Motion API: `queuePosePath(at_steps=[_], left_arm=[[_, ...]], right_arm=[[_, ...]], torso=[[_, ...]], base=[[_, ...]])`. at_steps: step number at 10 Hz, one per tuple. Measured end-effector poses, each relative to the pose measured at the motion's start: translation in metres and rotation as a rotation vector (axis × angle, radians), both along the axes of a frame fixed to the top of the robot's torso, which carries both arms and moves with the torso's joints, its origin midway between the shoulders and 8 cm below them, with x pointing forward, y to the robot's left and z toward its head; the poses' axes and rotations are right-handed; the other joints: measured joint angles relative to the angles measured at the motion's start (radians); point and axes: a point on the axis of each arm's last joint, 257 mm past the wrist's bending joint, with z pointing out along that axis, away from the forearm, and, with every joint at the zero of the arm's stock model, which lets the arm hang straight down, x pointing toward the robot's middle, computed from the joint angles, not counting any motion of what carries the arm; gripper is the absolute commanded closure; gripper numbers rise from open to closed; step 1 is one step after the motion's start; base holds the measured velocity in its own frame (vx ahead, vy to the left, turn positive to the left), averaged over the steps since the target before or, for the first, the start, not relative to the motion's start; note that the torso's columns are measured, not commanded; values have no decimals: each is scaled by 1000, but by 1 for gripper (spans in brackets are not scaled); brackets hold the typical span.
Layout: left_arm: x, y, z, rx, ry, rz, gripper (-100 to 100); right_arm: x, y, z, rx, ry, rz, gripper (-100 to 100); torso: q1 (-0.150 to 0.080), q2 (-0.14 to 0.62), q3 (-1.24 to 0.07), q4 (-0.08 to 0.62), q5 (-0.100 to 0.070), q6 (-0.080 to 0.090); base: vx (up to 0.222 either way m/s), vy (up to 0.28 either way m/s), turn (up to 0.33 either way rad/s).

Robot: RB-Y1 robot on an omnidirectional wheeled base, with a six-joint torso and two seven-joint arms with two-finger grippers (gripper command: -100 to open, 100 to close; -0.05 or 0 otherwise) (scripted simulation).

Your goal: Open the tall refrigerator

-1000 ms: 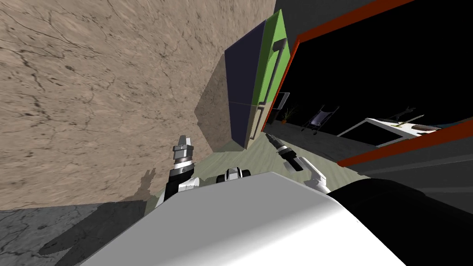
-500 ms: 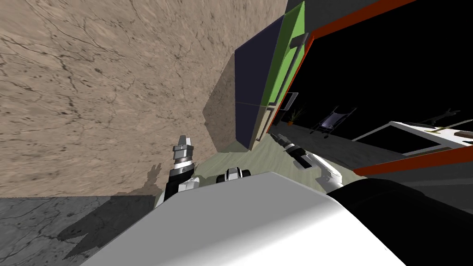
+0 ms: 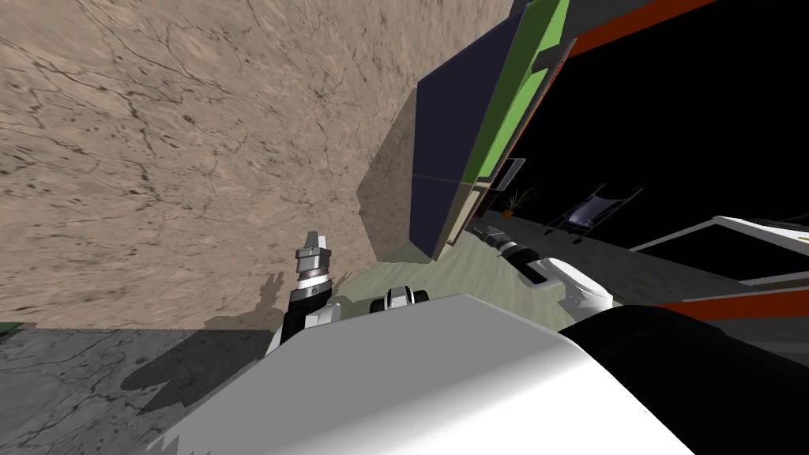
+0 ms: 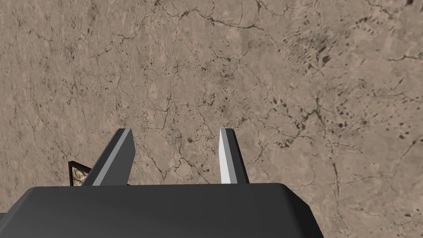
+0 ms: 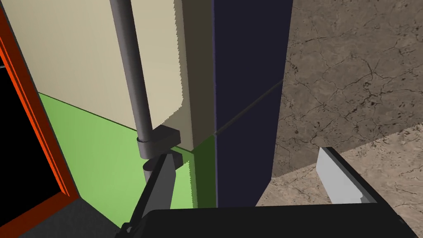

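Right wrist view | right hand point(image 5: 244, 156) wide, near refrigerator point(image 5: 248, 62) handle point(image 5: 128, 62) | left hand point(image 4: 174, 132) wide

Refrigerator point(image 3: 450, 170) backs onto the wall point(image 3: 197, 158); the wall runs on to its left, door frame point(image 3: 632, 25) at its right. Right gripper point(image 3: 483, 232) just before the lower door point(image 5: 82, 53), one finger beside the handle point(image 5: 130, 82). Left gripper point(image 3: 314, 241) well left, facing wall.

Cracked brown wall point(image 3: 158, 158), pale green floor point(image 3: 466, 272), red frame point(image 3: 632, 28) edging black area point(image 3: 695, 118).
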Motion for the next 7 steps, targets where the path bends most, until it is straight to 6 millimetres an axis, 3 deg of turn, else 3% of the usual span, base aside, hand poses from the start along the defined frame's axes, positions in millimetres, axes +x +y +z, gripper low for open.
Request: queuePosePath(at_steps=[7], left_arm=[[0,0,0,0,0,0,0]], right_arm=[[-16,-123,32,-408,117,-188,-100]], torso=[[0,-1,0,0,0,-1]], base=[[128,43,91]])
